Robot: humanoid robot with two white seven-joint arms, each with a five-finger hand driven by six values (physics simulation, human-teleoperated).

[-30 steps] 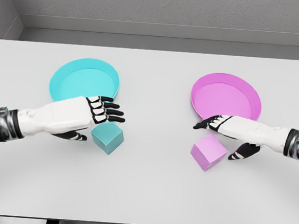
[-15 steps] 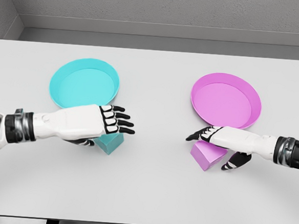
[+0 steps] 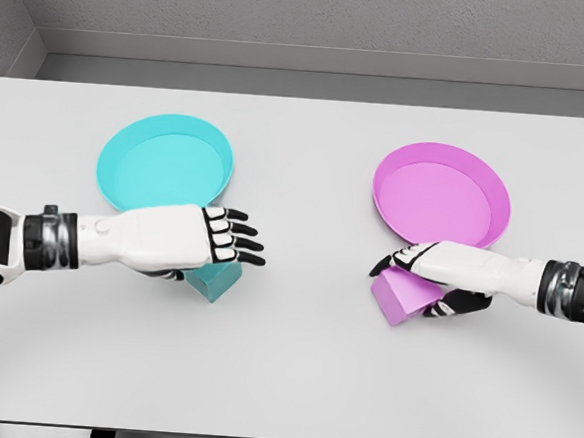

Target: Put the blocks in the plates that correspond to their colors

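A cyan block (image 3: 216, 280) lies on the white table just in front of the cyan plate (image 3: 165, 166). My left hand (image 3: 236, 243) lies flat over the block's top with its fingers stretched out, hiding most of it; its thumb is partly in sight at the block's left side. A pink block (image 3: 399, 299) sits in front of the pink plate (image 3: 442, 197). My right hand (image 3: 409, 286) is wrapped over this block, fingers along its far top edge and thumb curled against its right side. Both plates hold nothing.
The white table (image 3: 291, 369) stretches wide in front of and between the two blocks. A grey wall runs behind its far edge. The table's front edge lies near the bottom of the view.
My left hand has slid right and down to cover the cyan block. My right hand has dropped onto the pink block and its thumb has closed in against the block's side.
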